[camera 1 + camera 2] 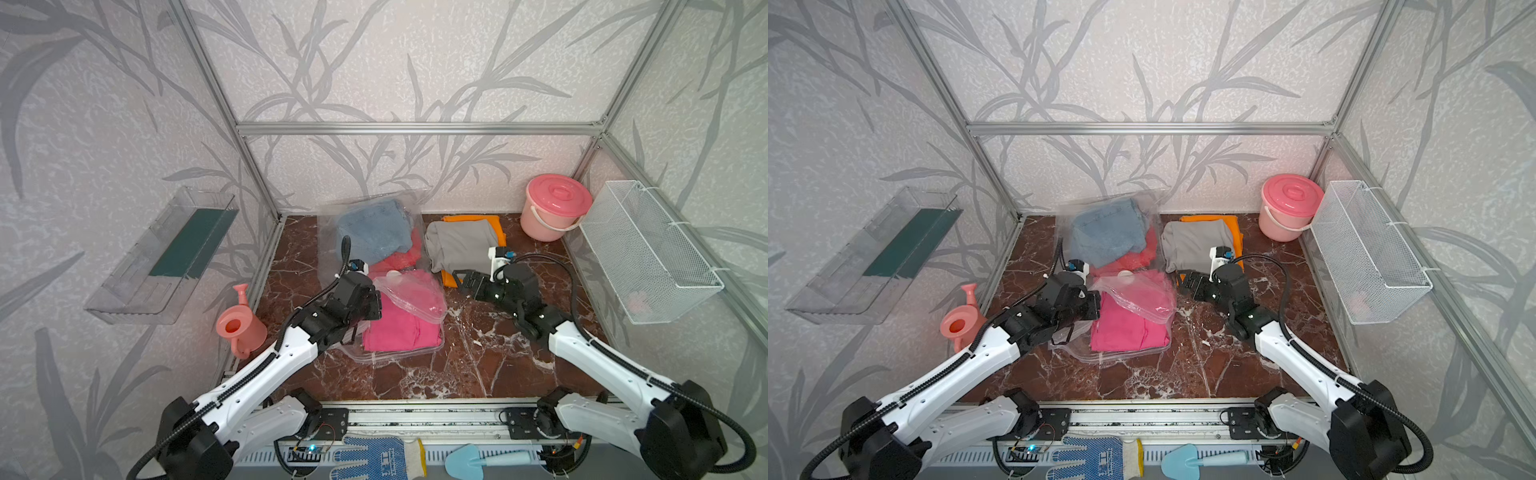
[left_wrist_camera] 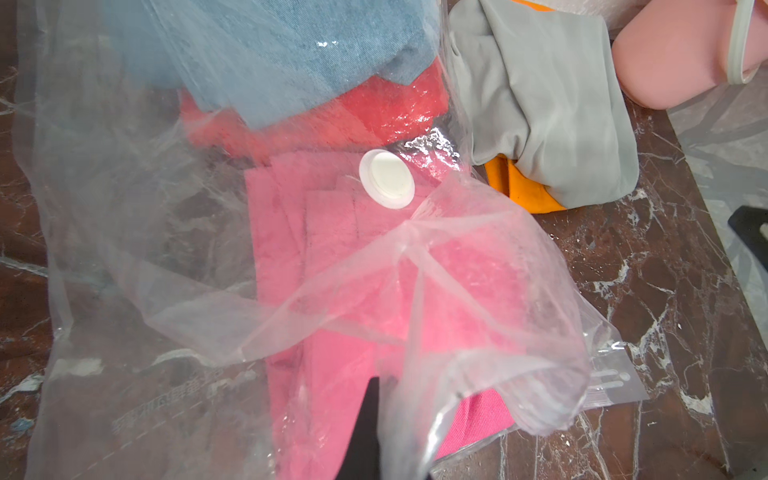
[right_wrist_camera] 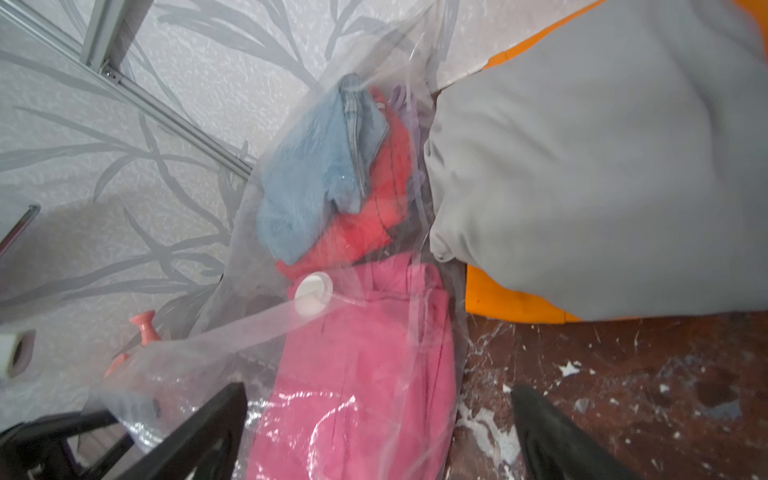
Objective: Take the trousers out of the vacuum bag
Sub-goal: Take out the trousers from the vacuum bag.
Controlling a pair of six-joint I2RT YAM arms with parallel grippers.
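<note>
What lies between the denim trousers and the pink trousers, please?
The red trousers, inside the bag, and the bag's white valve. The left wrist view shows both plainly, and both top views agree.

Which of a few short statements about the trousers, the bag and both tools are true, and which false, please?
1. The grey trousers lie outside the vacuum bag. True.
2. The denim trousers lie outside the bag too. False: they are inside it.
3. The right tool is open and empty. True.
4. The left tool is open. False: it is shut on the bag's plastic.
</note>
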